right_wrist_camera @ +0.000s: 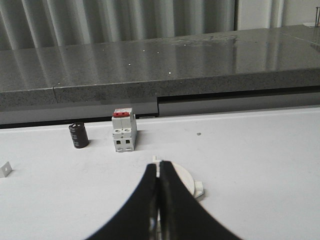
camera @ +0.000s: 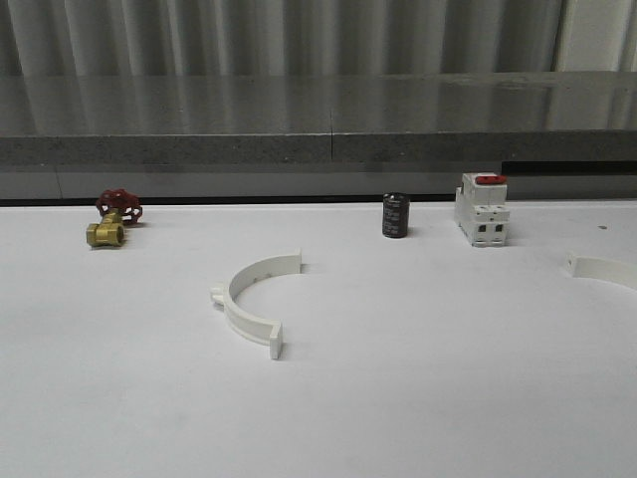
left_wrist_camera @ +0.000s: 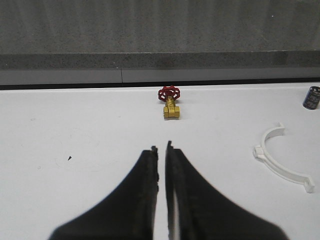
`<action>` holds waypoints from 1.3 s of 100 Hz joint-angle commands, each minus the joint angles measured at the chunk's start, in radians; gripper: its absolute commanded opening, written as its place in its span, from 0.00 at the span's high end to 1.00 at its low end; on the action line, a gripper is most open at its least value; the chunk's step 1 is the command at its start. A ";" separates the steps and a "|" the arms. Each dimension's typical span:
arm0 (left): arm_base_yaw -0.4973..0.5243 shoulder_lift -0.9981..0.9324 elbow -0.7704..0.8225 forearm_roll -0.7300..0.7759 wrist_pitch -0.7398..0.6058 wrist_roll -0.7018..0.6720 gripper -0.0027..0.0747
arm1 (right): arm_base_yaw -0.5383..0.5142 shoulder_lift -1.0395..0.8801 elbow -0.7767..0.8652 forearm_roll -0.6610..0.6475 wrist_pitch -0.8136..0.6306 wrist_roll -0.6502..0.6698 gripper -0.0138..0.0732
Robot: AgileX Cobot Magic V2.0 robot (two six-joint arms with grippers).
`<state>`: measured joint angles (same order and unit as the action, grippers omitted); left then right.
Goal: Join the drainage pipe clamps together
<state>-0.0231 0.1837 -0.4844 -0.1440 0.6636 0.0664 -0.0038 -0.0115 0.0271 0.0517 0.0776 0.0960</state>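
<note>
The front camera is looking forward, low over the white surface (camera: 418, 398), toward the grey ledge. Both wrist cameras are sitting just behind their hands, facing the same way; the left is sharing the brass valve (left_wrist_camera: 171, 102), the right the breaker (right_wrist_camera: 124, 131).

Lab bench: white table (camera: 418, 398), corrugated metal wall (camera: 299, 35).

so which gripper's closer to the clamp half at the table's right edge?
Right. The right gripper sits just in front of that clamp half, apart from it. The left gripper faces the brass valve, nearer the other clamp half.
</note>
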 commanded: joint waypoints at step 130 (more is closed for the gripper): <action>-0.009 0.010 -0.027 -0.016 -0.075 0.002 0.99 | -0.009 0.574 -0.481 -0.004 0.249 -0.053 0.92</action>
<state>-0.0250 0.1837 -0.4844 -0.1440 0.6636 0.0664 -0.0038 0.4143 -0.3301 0.0517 0.3179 0.0499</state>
